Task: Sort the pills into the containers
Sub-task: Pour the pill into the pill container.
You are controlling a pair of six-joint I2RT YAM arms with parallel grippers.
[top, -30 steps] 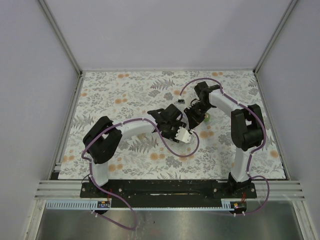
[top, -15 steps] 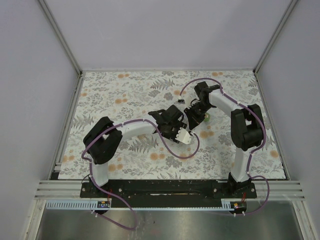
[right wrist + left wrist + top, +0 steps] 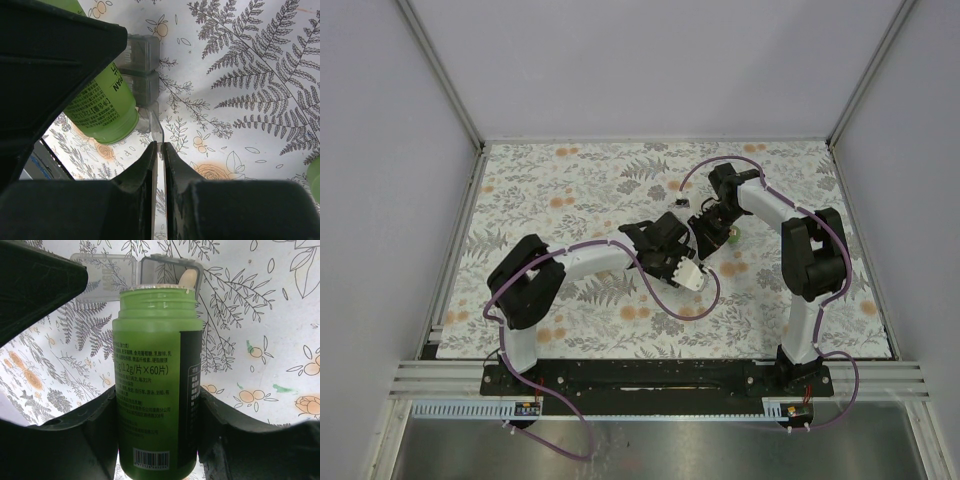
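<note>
Two spots are staying hard to read from above: both wrists are crowding together near the middle of the table and hiding what lies beneath them, and a small green thing at 3 o'clock of the right gripper is showing too small to name. In the left wrist view the bottle is being cut off at its base by the bottom edge, and its inside is not showing. The left gripper is clamping this green bottle between its fingers, jaws standing at a middling width, with the mouth pointing to 12 o'clock. Just past the mouth the clear pill box is lying with its lids open, and one beige pill is peeking over the rim at 1 o'clock. In the right wrist view the right gripper's fingers are pressing fully together, the pill box is sitting just beyond them at 12 o'clock, and the bottle is lying at 10 o'clock, half hidden by the dark gripper body. A clear flap is reaching the slit between the fingers, but I cannot tell whether it is being pinched.
</note>
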